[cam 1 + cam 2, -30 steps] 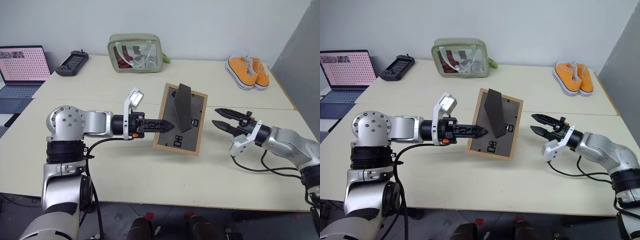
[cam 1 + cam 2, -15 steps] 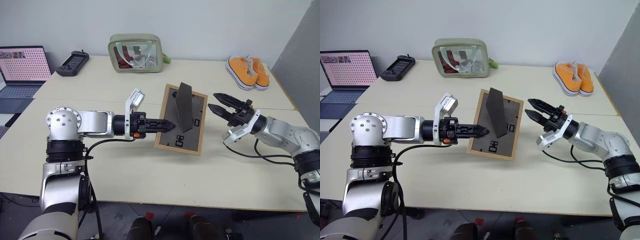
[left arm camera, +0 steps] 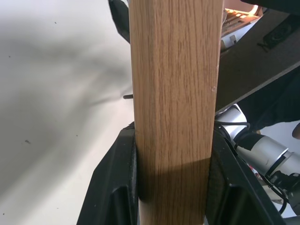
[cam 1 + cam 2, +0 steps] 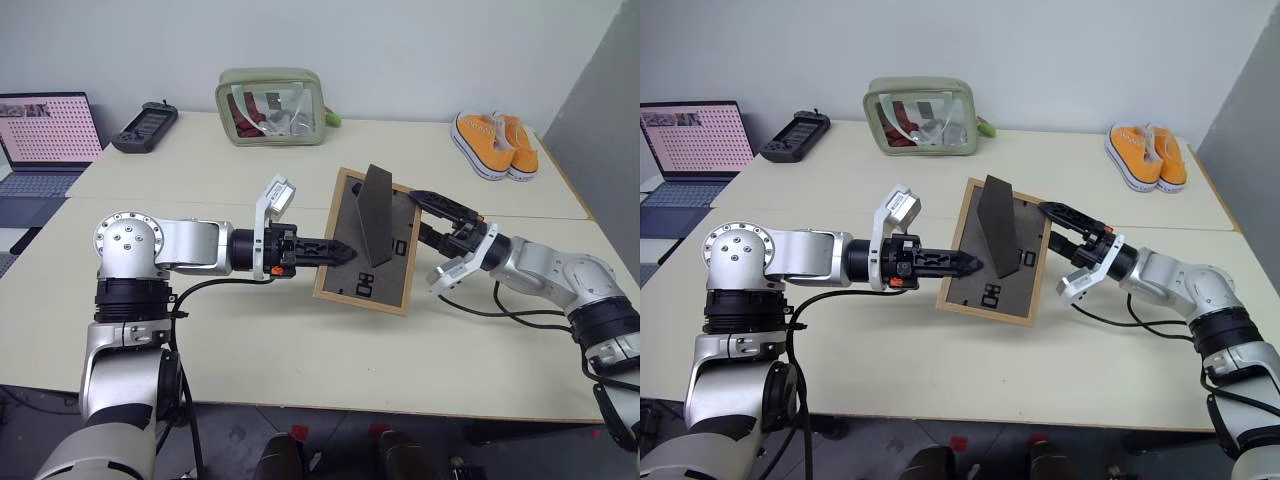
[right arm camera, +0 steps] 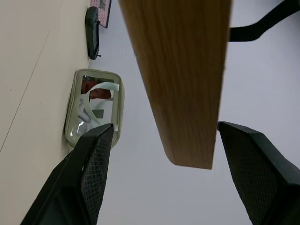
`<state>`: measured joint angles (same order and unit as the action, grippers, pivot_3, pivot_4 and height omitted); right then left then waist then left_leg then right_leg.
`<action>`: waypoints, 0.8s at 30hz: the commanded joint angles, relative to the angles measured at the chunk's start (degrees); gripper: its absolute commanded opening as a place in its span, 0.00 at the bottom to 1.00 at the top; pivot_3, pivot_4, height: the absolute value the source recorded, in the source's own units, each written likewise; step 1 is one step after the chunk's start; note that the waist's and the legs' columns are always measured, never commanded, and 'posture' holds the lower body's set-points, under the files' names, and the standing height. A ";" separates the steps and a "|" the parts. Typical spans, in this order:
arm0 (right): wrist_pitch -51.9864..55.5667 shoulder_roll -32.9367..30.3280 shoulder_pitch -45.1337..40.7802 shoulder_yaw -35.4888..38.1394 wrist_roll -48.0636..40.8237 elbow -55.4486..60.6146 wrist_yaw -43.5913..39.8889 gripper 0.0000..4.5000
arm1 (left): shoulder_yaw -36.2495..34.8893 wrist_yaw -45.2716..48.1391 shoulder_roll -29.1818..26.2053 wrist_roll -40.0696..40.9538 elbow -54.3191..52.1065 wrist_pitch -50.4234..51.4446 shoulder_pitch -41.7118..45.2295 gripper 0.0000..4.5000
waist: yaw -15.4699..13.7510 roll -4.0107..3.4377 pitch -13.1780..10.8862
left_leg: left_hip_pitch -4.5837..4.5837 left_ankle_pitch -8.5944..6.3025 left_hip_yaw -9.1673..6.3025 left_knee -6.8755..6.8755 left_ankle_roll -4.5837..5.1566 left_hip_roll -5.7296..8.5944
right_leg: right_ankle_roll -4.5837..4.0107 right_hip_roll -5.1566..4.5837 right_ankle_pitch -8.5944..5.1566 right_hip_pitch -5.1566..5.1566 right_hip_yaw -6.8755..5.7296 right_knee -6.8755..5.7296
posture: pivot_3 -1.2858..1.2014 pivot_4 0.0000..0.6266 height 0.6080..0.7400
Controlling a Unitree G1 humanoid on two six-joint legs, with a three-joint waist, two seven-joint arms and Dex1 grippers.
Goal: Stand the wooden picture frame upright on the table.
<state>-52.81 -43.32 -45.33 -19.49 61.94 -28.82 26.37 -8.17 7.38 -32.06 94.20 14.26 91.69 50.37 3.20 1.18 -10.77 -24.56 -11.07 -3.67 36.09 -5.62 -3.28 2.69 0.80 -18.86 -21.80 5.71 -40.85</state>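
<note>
The left gripper (image 4: 335,251) pinches the near long edge of the wooden picture frame (image 4: 372,243), holding it tilted above the counter (image 4: 300,340), dark back and hinged prop toward the camera. Opposite, the right gripper (image 4: 432,217) is spread wide with its fingers straddling the frame's far edge, not yet closed on it. This looks like the handover or two-handed steadying step; next the right should close, then the frame be lowered onto its bottom edge and prop. Beneath and toward the robot the counter lies bare; the pouch (image 4: 268,105) and shoes (image 4: 495,144) sit well beyond.
</note>
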 commanded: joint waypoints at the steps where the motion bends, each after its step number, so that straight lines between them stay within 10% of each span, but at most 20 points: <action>1: 0.50 0.92 -3.05 -0.93 0.62 1.76 2.80 0.83 | 0.03 0.18 -0.81 3.56 -0.54 -1.54 2.12 0.29 | 0.00 0.00 0.00 | 0.00 0.00 0.00 0.00 0.00 0.00 | 0.00 0.00 0.00 0.00 0.00 0.00 | 0.52 0.24 1.00; 6: -0.89 -0.41 -5.07 -2.01 0.88 -0.12 6.17 0.83 | 1.44 -0.31 -2.27 6.16 -0.76 -2.29 1.69 0.29 | 0.00 0.00 0.00 | 0.01 0.01 -0.02 0.00 -0.01 0.02 | 0.00 -0.02 0.00 0.01 -0.01 -0.01 | 0.52 0.24 1.00; 16: -2.57 -2.09 -6.15 -4.58 3.14 -0.44 11.23 0.34 | 5.55 -4.63 -4.57 13.66 -2.50 -7.31 0.47 0.29 | -0.02 0.00 0.00 | 0.01 0.01 -0.03 -0.01 0.00 0.06 | -0.01 -0.04 0.00 0.00 0.00 -0.03 | 0.52 0.24 1.00; 24: -1.92 -2.15 -6.21 -4.75 3.83 0.15 12.69 0.29 | 8.76 -6.66 -6.81 18.17 -2.74 -10.38 0.22 0.29 | -0.07 0.00 0.00 | 0.01 0.01 -0.06 0.00 0.01 0.08 | -0.01 -0.04 0.00 0.01 0.00 -0.03 | 0.52 0.24 1.00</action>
<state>-54.48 -44.95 -50.35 -23.93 66.25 -30.16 38.82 1.03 1.45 -37.55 110.75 13.50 83.62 49.75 3.13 1.18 -10.77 -24.55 -11.06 -3.73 36.09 -5.61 -3.20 2.68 0.76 -18.87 -21.79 5.70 -40.88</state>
